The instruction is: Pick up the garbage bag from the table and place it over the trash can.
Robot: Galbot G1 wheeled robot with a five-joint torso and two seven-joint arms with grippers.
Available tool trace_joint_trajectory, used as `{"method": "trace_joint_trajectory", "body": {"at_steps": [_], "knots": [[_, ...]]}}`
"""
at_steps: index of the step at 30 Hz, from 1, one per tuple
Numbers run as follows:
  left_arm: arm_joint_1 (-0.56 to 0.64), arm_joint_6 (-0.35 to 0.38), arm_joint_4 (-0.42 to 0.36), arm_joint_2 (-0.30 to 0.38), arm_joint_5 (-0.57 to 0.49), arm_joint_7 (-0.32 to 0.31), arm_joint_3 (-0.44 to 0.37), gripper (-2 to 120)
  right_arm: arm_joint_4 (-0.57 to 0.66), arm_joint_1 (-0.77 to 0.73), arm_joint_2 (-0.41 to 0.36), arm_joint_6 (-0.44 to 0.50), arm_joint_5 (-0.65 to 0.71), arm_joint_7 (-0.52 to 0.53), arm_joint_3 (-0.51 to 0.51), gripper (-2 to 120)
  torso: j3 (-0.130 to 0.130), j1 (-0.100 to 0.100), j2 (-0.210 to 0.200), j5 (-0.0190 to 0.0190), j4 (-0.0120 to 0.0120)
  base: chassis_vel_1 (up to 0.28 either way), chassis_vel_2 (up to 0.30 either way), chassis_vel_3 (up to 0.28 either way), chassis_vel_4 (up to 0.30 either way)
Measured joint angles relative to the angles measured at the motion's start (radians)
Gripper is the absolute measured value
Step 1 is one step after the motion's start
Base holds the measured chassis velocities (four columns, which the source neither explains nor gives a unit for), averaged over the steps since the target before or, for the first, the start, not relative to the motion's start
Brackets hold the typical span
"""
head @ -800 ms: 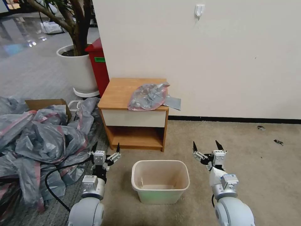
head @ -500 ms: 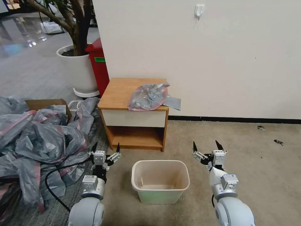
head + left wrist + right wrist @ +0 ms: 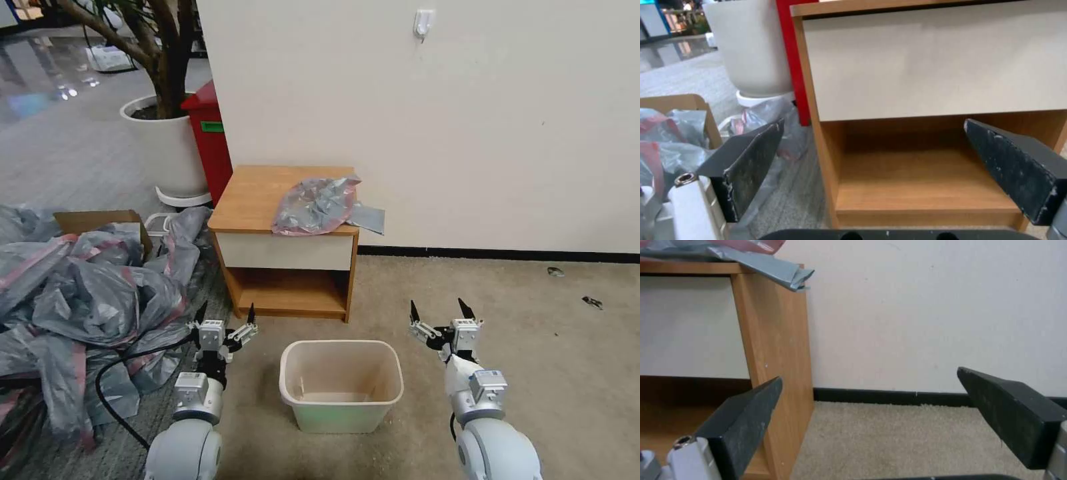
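Garbage bag (image 3: 319,205) on table (image 3: 250,197) (well beyond both grippers' spread fingers (image 3: 415,311)).

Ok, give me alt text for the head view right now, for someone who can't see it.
The garbage bag lies crumpled on the table, one corner hanging off its right edge by the wall. On the carpet in front stands the trash can, unlined, with the left gripper and right gripper open at either side, holding nothing.
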Motion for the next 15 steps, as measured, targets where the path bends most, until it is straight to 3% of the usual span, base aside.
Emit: {"method": "trace_joint_trajectory", "body": {"at_steps": [10,15], "knots": [[0.002,0.000,-0.004,0.000,0.000,0.000,-0.001,100,0.002,-0.002,0.000,0.000,0.001,0.000,0.000,100,0.000,0.000,0.000,0.0000,0.0000,0.000,0.000,0.000,0.000],[0.064,0.039,-0.096,0.011,-0.029,0.000,-0.027,100,0.080,-0.042,0.012,-0.025,0.036,0.005,0.025,100,0.000,0.000,0.000,-0.0002,-0.0001,0.000,0.000,0.000,0.000]]}}
